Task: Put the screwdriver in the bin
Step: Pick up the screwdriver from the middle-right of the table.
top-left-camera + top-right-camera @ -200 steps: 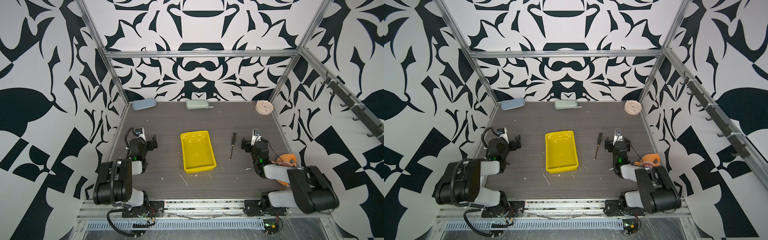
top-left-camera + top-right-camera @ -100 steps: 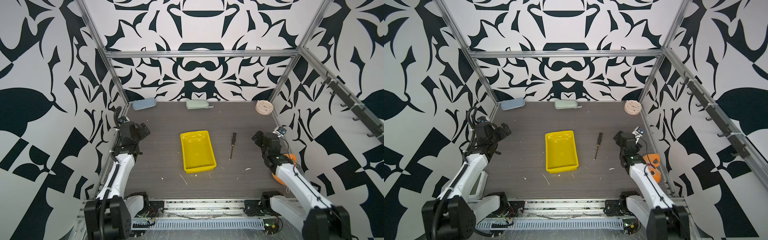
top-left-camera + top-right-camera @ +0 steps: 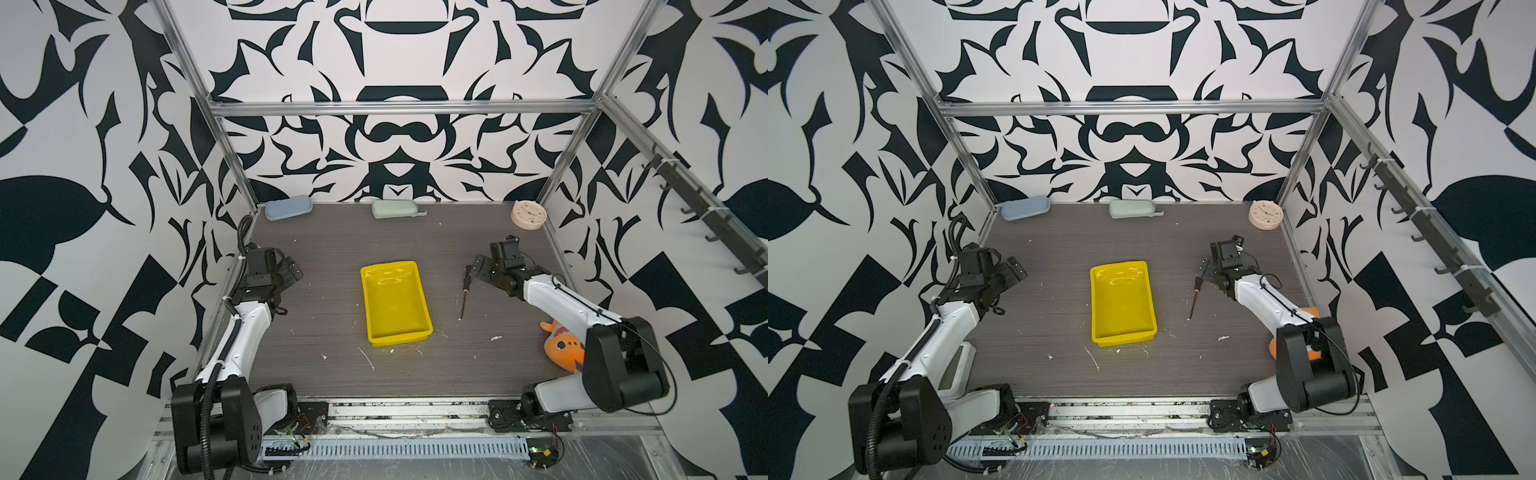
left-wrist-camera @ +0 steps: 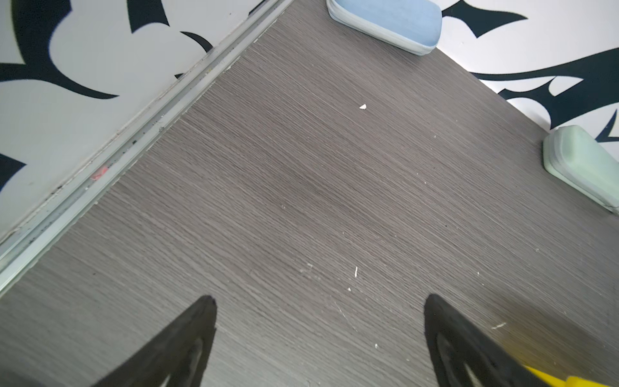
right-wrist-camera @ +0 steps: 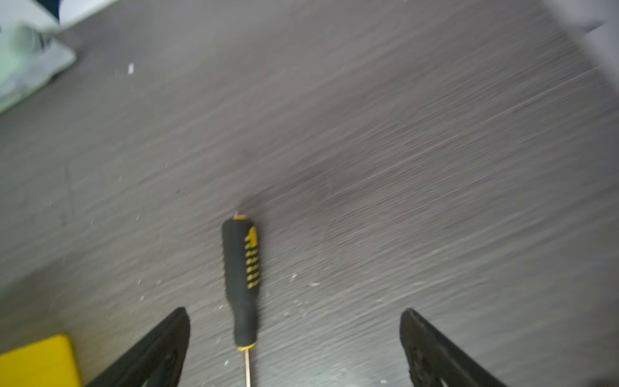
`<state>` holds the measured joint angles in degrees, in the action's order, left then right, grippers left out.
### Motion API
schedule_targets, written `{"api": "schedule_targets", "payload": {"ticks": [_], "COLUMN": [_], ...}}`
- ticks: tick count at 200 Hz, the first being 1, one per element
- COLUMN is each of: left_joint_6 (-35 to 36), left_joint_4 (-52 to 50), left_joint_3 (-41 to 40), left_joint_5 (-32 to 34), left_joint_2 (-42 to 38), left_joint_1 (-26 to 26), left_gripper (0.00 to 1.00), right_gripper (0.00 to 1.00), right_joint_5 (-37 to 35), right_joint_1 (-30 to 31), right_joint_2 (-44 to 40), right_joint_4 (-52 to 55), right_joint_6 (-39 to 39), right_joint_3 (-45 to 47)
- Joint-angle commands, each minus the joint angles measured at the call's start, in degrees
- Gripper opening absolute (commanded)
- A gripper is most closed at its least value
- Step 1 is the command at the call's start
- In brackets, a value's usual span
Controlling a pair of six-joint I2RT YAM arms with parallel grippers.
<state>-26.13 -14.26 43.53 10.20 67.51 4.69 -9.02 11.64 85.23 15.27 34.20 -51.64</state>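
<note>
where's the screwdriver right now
In both top views the screwdriver lies on the table right of the yellow bin, its handle beside the open right gripper.

One yellow bin (image 3: 395, 305) sits on the desk (image 3: 332, 249). One screwdriver (image 3: 464, 291) lies to the right of the bin, apart from it. Two oblong cases lie beyond the bin by the back wall: one pale blue case (image 3: 288, 207) and one pale green case (image 3: 395, 208). One round clock (image 3: 528, 214) sits in the far right corner from the bin. One orange plush toy (image 3: 563, 345) lies near and right of the bin. Two end effectors hang over the desk, the left end effector (image 3: 291, 268) and the right end effector (image 3: 490, 257), one on either side of the bin.
</note>
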Motion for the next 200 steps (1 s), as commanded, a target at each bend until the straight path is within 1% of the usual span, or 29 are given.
{"api": "schedule_targets", "payload": {"ticks": [1, 8, 11, 14, 18, 27, 51, 75, 87, 107, 138, 151, 160, 200], "left_joint_6": [-0.10, 0.00, -0.01, 0.02, 0.02, 0.05, 0.13, 0.16, 0.11, 0.11, 0.11, 0.11, 0.17, 0.19], "left_joint_4": [-0.48, -0.33, -0.41, -0.41, -0.42, -0.50, -0.89, -1.20, -1.18, -1.11, -0.99, -1.01, -1.03, -1.20], "left_joint_3": [2.56, 2.71, 2.70, 2.75, 2.79, 3.01, 3.70, 4.21, 4.30, 4.24, 4.18, 4.21, 4.20, 4.28], "left_joint_5": [-3.54, -3.87, -3.91, -3.88, -3.87, -3.78, -4.17, -4.65, -4.90, -5.09, -5.26, -5.33, -5.36, -5.27], "left_joint_2": [1.47, 1.77, 1.83, 1.93, 2.08, 2.41, 3.57, 4.30, 4.39, 4.30, 4.21, 4.35, 4.47, 4.65], "left_joint_1": [0.06, 0.06, 0.06, 0.01, 0.03, 0.01, 0.06, 0.06, 0.06, 0.06, 0.06, 0.05, 0.06, 0.01], "left_gripper": [0.99, 0.99, 0.99, 0.99, 0.99, 0.99, 0.99, 0.99, 0.99, 0.99, 0.99, 0.99, 0.99, 0.99], "right_gripper": [0.68, 0.34, 0.22, 0.14, 0.11, 0.11, 0.19, 0.22, 0.26, 0.36, 0.39, 0.39, 0.34, 0.20], "right_joint_5": [7.51, 7.81, 7.99, 8.27, 8.80, 9.19, 8.49, 8.42, 8.58, 8.23, 7.25, 7.13, 7.17, 5.38], "right_joint_1": [0.05, 0.05, 0.05, 0.05, 0.09, 0.29, 1.06, 1.33, 1.47, 2.01, 2.86, 3.01, 3.00, 3.78], "right_joint_2": [6.99, 9.30, 10.20, 10.96, 11.87, 13.17, 14.72, 16.86, 17.62, 17.54, 17.05, 17.68, 18.16, 18.15], "right_joint_4": [-0.49, 0.17, 0.52, 0.77, 0.87, 0.57, -0.15, 0.11, 0.37, 0.13, -0.06, -0.10, -0.16, 0.03], "right_joint_6": [1.40, 1.60, 1.92, 2.12, 2.26, 2.62, 2.55, 2.32, 2.19, 2.15, 2.10, 2.14, 2.23, 2.01], "right_joint_3": [-4.93, -6.34, -6.89, -7.36, -7.82, -8.45, -8.89, -9.32, -9.49, -9.19, -9.34, -9.53, -9.62, -9.69]}}
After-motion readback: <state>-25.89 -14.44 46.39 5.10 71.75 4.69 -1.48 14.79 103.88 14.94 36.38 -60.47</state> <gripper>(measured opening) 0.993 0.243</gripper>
